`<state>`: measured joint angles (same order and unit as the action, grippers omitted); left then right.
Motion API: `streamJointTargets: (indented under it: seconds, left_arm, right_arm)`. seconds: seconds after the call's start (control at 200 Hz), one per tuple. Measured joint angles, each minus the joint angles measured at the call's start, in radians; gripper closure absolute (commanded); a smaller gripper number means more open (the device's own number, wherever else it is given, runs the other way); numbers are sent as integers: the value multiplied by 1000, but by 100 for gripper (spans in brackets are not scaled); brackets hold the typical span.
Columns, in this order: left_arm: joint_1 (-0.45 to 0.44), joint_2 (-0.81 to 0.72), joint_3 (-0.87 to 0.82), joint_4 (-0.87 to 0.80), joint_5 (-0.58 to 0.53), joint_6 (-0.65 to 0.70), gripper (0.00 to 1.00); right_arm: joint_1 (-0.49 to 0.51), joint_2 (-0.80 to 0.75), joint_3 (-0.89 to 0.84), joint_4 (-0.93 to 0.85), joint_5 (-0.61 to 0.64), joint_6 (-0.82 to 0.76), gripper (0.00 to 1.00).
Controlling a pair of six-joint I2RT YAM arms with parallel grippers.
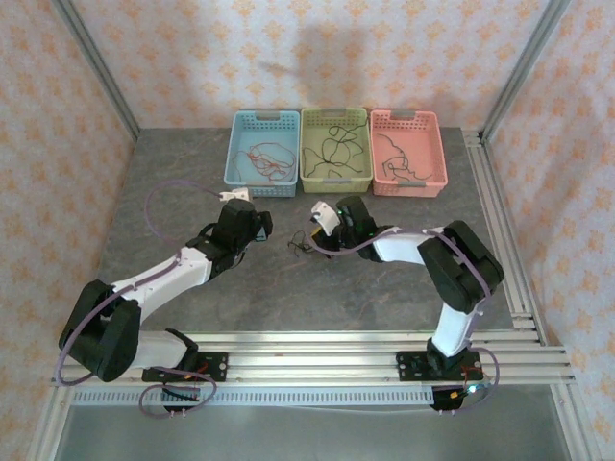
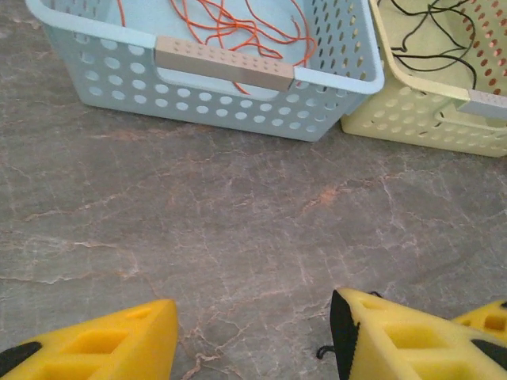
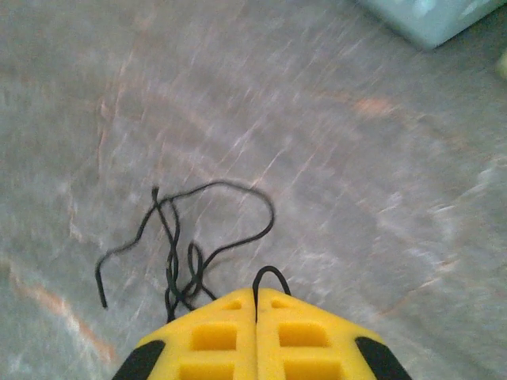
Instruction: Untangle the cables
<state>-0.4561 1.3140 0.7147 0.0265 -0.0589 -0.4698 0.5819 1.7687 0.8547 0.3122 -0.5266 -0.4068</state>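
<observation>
A tangle of thin black cables [image 3: 184,252] lies on the grey table [image 1: 288,288], between the two arms [image 1: 301,246]. My right gripper [image 3: 255,299] is shut on a loop of one black strand that pokes out from between its yellow fingertips; it appears at mid-table [image 1: 314,238]. My left gripper [image 2: 253,340] is open well above the table, nothing between its yellow fingers [image 2: 103,344]. A short black cable end [image 2: 323,351] shows beside its right finger. From above, the left gripper [image 1: 259,230] is just left of the tangle.
Three baskets stand in a row at the back: a blue basket [image 1: 237,165] holding orange cables [image 2: 230,28], a yellow-green basket [image 1: 335,178] holding black cables [image 2: 432,32], and a pink basket [image 1: 437,154] with dark cables. Open table lies in front of both grippers.
</observation>
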Motion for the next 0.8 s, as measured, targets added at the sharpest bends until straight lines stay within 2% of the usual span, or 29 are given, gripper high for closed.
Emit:
streamJointTargets:
  seconds: [0.085,0.24,0.43,0.631,0.801]
  left_arm:
    - [0,0,3,7,23,0,36]
    - [0,13,16,15,81,8,35]
    - [0,107,92,11,157,7,34]
    - [0,343,344,-103,222,6,37]
    - [0,527,514,-221,285,6,44]
  right_arm:
    - [-24,-31,-43,93,4,41,100]
    - [-47,-56,-90,225,8,96,100]
    - [-80,-85,-156,372,7,174,100]
    - [-107,-87,-161,424,8,216,100]
    - [-111,-85,-161,429,19,221,100]
